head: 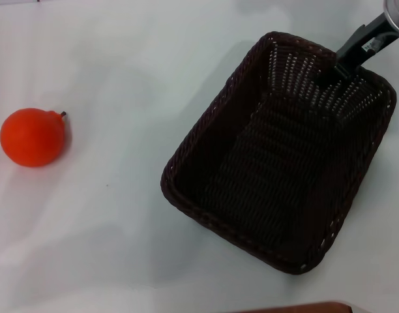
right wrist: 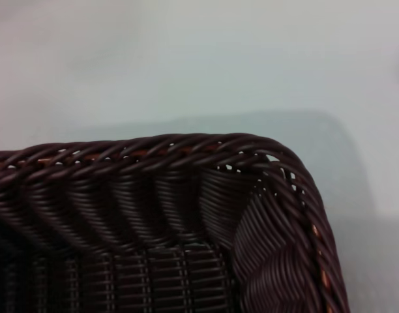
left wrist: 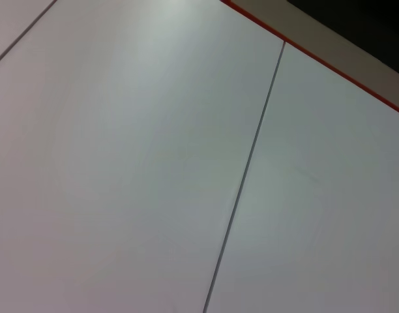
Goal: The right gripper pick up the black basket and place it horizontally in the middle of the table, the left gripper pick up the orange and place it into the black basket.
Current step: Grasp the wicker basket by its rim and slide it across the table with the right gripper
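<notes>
The black basket [head: 209, 111] is on the right half of the white table [head: 115, 235], turned diagonally and empty. My right gripper [head: 341, 64] comes in from the upper right and meets the basket's far rim; its tip is over the inside of that rim. The right wrist view shows one corner of the braided rim [right wrist: 154, 147] close up, with table beyond. The orange [head: 31, 137] lies at the far left of the table, well apart from the basket, with its stem nub pointing right. My left gripper is out of view.
The left wrist view shows only pale panels [left wrist: 121, 163], crossed by thin dark seams [left wrist: 245, 169], and a red trim line. A brown strip [head: 297, 308] shows at the near edge in the head view.
</notes>
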`<control>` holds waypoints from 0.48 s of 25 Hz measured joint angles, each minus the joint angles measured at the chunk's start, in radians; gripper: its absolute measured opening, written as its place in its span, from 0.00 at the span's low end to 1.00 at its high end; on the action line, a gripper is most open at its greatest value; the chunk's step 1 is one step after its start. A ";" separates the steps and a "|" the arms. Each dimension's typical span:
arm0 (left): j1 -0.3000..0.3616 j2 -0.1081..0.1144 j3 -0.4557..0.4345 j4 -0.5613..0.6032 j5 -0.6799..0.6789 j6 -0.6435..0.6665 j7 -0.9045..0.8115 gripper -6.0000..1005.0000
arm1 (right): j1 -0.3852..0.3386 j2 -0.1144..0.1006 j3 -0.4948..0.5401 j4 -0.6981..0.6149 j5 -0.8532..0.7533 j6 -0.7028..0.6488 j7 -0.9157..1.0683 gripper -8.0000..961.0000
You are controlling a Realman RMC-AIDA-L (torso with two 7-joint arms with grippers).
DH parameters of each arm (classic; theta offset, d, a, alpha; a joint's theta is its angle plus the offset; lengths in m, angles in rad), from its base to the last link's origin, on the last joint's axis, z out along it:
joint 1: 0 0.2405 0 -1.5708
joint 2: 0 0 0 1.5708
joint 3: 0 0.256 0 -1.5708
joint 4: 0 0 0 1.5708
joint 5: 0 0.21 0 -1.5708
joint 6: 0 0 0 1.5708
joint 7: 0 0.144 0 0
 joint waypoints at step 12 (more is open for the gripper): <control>-0.009 0.001 -0.004 0.000 -0.002 0.021 0.002 0.72 | -0.041 -0.056 0.226 -0.013 0.251 0.148 -0.001 0.21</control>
